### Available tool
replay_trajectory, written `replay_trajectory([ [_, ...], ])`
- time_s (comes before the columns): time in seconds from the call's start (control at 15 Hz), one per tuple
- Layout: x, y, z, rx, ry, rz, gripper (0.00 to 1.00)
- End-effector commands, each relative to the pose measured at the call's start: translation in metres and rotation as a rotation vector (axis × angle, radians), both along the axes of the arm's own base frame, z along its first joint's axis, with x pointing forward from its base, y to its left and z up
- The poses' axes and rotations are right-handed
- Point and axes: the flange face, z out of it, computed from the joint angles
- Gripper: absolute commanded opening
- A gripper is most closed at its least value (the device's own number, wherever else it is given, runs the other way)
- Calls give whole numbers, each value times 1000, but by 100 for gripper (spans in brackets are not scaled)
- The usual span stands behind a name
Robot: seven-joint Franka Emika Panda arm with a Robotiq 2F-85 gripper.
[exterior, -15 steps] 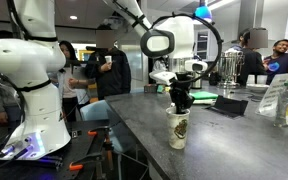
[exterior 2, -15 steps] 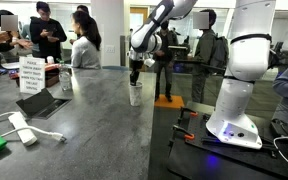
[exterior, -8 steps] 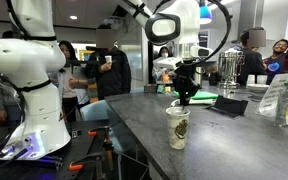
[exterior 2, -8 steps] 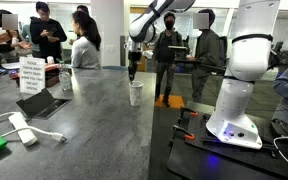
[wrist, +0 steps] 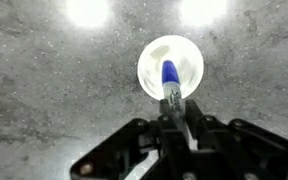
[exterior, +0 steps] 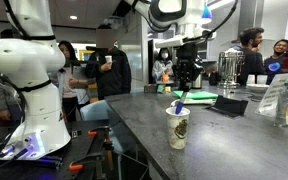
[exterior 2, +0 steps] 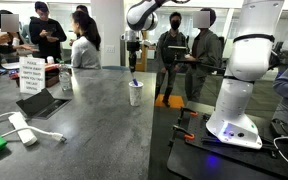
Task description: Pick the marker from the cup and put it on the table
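Note:
The white paper cup (exterior: 177,129) with a dark emblem stands on the dark grey table (exterior: 229,150), near its edge; both also show in an exterior view, cup (exterior 2: 135,96) and table (exterior 2: 94,135). My gripper (exterior: 186,82) hangs above the cup, shut on a marker (exterior: 179,99) whose blue end is at about rim height. It is also above the cup in an exterior view (exterior 2: 133,58). In the wrist view the gripper (wrist: 172,112) clamps the marker (wrist: 170,76) over the cup's open mouth (wrist: 150,62).
Steel urns (exterior: 229,66), a black tablet (exterior: 222,104) and a sign (exterior: 280,100) stand further along the table. A sign (exterior 2: 31,76), a tablet (exterior 2: 44,103) and a white cable (exterior 2: 20,128) lie nearby. A white robot base (exterior 2: 239,90) stands beside the table. People stand behind.
My gripper has risen straight up from the cup's mouth with the marker held in it; the marker has lifted mostly out of the cup. The cup has not moved.

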Motion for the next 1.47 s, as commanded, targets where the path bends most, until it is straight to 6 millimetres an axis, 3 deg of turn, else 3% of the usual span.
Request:
replay_trajectory([
  [0.0,5,15,19,-18,19,59,5],
  [0.27,14,54,28,-2,41,129,5],
  [0.47,18,81,12,52,108,183,5],
  [1.13,43,141,-108,92,225,225,5],
  [1.4,63,165,-138,92,236,250,5],
])
